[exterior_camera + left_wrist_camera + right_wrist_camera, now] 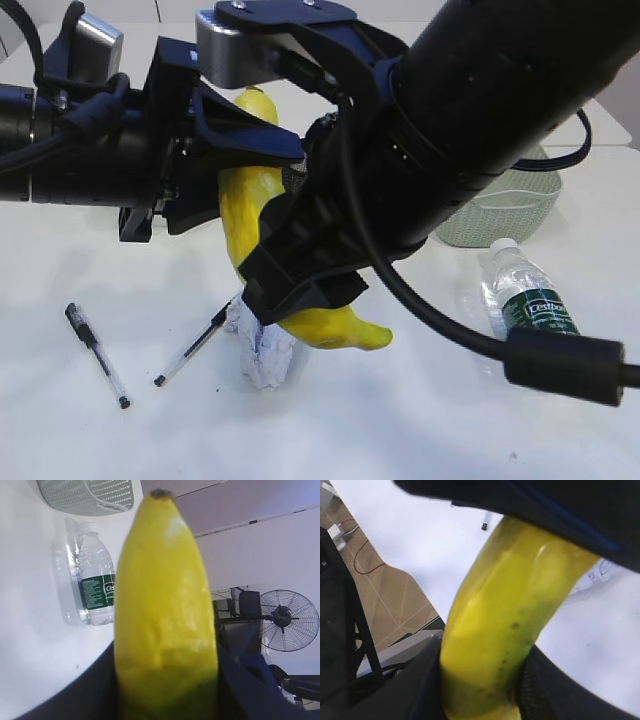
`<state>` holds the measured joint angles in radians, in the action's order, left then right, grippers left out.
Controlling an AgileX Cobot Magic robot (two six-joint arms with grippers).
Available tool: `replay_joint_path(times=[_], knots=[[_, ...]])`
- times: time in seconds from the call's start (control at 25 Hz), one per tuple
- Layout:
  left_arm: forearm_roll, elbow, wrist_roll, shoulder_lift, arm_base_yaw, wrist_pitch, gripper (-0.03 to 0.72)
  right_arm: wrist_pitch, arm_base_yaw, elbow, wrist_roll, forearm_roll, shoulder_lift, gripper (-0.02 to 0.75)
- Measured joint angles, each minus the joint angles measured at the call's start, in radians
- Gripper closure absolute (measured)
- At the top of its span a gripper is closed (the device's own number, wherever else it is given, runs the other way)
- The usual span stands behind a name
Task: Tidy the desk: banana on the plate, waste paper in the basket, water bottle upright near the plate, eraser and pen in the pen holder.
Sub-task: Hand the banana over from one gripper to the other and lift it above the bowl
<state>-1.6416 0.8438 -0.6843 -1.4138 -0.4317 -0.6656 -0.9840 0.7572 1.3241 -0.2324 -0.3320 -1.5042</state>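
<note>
You have the banana (245,205) standing near-upright above the desk, clamped low by the right gripper (300,270) and higher by the left gripper (215,160).

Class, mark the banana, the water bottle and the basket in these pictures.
banana (165,610): left wrist view, middle of its yellow body.
water bottle (524,292): exterior view, on the bottle's body at the label's upper edge.
basket (500,210): exterior view, latticed side wall.

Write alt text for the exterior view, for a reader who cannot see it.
Two black robot arms hold a yellow banana above a white desk, the left gripper higher on it and the right gripper lower. Below lie crumpled paper, two pens, a bottle on its side and a green basket.
</note>
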Motion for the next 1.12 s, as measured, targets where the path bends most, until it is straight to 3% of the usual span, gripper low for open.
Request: replay_joint_path(times=[0.4,0.52,0.64,0.72,1.04,1.12], knots=[[-0.018,0.0,-0.085,0.004,0.0,0.0,0.379,0.008,0.0,0.0,-0.006,0.018,0.0,0.428],[0.007,0.0,-0.124,0.023,-0.001,0.015,0.379,0.01,0.0,0.0,-0.008,0.021,0.0,0.372],[0.077,0.0,-0.154,0.049,-0.001,0.066,0.38,0.002,0.0,0.002,-0.008,0.051,0.0,0.229],[0.11,0.0,-0.159,0.067,-0.001,0.105,0.38,0.002,0.0,0.002,0.005,0.08,0.0,0.174],[0.193,0.0,-0.162,0.101,0.001,0.194,0.381,-0.045,0.0,0.002,0.118,0.248,0.0,0.143],[0.205,0.0,-0.151,0.101,0.028,0.199,0.381,-0.066,0.0,0.002,0.135,0.309,0.0,0.144]])
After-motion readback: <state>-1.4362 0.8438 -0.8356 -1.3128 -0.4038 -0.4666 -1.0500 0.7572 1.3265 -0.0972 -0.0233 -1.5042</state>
